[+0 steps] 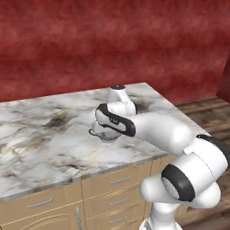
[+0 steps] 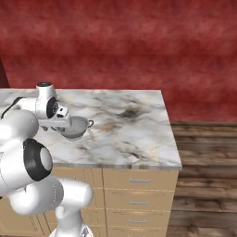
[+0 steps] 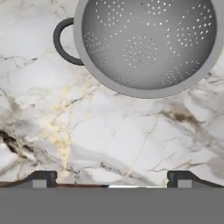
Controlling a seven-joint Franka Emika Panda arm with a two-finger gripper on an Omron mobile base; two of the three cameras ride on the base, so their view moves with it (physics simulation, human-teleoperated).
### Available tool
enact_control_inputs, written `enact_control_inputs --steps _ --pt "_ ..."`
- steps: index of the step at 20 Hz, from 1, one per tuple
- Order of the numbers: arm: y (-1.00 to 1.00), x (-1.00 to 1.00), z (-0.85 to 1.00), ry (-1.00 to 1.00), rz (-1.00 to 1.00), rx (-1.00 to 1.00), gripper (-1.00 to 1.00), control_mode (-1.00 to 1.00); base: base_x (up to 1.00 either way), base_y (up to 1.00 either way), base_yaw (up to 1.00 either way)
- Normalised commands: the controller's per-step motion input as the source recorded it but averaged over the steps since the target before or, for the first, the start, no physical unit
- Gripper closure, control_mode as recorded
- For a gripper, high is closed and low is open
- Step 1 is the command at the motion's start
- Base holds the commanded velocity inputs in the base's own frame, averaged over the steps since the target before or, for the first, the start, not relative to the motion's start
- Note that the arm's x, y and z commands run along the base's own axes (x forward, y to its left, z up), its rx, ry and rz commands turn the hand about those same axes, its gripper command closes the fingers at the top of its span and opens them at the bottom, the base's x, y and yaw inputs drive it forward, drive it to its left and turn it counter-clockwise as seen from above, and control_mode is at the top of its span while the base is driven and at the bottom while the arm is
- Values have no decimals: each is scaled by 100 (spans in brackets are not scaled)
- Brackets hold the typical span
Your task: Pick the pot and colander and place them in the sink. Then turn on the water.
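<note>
— Where was the colander [image 3: 146,46] when you looked?

— On the marble counter [image 2: 134,134], back from its front edge, upright, just beyond my gripper [image 3: 111,178], whose jaws stood wide apart with nothing between them. I judged it light, stiff and slippery; the thin rim looked the surest hold, the dark loop handle [image 3: 63,41] second.

— Anything unclear?

— The arm covered most of it in the left base view, and one handle was cut off.

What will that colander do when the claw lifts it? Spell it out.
The colander looks like thin perforated metal, so it is probably stiff and light for its size. Its round bowl sits on the marble counter, so a sideways nudge might slide or rock it. A rim grip may slip on the smooth, curved wall.
</note>
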Motion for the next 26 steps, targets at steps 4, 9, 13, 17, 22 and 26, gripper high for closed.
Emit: enact_control_inputs --steps 4,9,13,17,22,26 --pt "33 58 -41 0 18 -14 -100 -100 0 0 0" --pt "3 67 -71 1 24 -10 -100 -100 0 0 0" --pt "0 63 -63 0 25 -6 -100 -100 0 0 0" --pt "2 54 -33 0 23 -1 -100 -100 0 0 0" --pt "8 32 -15 0 18 0 -100 -100 0 0 0" --pt "9 0 -13 0 11 0 100 -100 0 0 0"
